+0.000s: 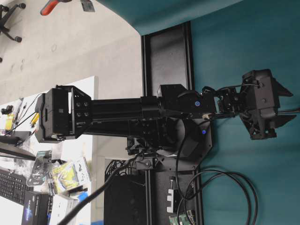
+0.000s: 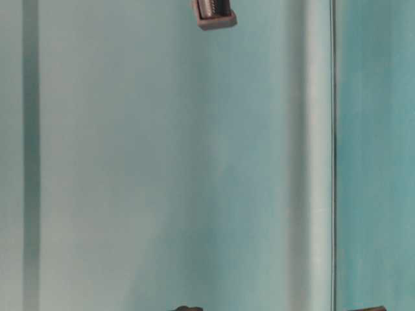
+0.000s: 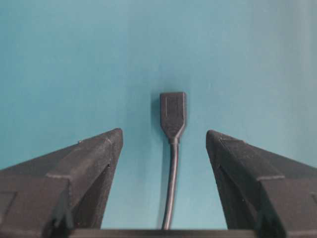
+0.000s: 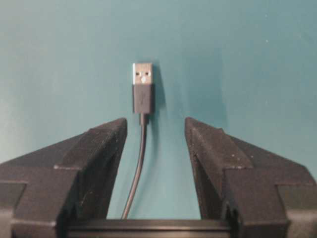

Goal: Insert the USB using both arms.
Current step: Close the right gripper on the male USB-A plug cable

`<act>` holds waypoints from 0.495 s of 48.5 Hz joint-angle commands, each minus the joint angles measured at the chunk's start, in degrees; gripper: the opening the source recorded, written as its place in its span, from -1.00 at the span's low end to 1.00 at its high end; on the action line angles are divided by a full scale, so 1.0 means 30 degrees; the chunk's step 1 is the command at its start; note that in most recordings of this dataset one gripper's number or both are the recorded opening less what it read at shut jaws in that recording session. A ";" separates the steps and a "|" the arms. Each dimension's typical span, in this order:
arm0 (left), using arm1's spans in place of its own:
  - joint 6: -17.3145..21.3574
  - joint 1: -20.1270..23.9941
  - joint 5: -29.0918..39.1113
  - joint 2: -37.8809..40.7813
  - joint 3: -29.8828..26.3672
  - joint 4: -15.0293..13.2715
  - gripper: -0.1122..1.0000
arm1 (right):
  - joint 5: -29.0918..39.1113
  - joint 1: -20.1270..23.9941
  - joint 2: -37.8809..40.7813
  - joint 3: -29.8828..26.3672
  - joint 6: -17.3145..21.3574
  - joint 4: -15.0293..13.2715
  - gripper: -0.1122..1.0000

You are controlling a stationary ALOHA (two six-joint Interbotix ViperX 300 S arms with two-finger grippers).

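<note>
In the left wrist view a black USB socket end (image 3: 173, 115) lies on the teal surface, its cable running back under my left gripper (image 3: 163, 131). That gripper is open and empty, and the socket sits just ahead of its fingertips. In the right wrist view a USB plug (image 4: 143, 87) with a metal tip lies on the teal surface, just ahead of my open, empty right gripper (image 4: 155, 119). Its cable passes near the left finger (image 4: 106, 144). The overhead view shows one black arm (image 1: 140, 110) with its gripper (image 1: 283, 107) open; I cannot tell which side it is.
Black frame rails (image 1: 166, 56) and a looped black cable (image 1: 225, 187) lie by the arm's base. A white desk (image 1: 84, 89) with a keyboard (image 1: 9, 185) and packets stands at the left. A small ridged dark object (image 2: 214, 14) shows at the top of the table-level view.
</note>
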 commanded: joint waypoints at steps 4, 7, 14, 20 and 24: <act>0.0205 0.0059 -0.0322 -0.0088 -0.0381 0.0000 0.56 | -0.0234 0.0000 0.0439 -0.0615 -0.0029 -0.0029 0.14; 0.0234 0.0088 -0.0322 -0.0117 -0.0352 0.0000 0.55 | -0.0264 0.0000 0.0674 -0.0674 -0.0029 -0.0029 0.14; 0.0234 0.0088 -0.0322 -0.0088 -0.0352 0.0000 0.55 | -0.0322 0.0146 0.1055 -0.0820 -0.0029 -0.0029 0.14; 0.0293 0.0059 -0.0322 -0.0088 -0.0322 0.0000 0.55 | -0.0439 0.0264 0.1348 -0.0879 -0.0029 -0.0029 0.14; 0.0293 0.0088 -0.0322 -0.0117 -0.0293 0.0000 0.55 | -0.0527 0.0352 0.1494 -0.0938 0.0000 0.0000 0.14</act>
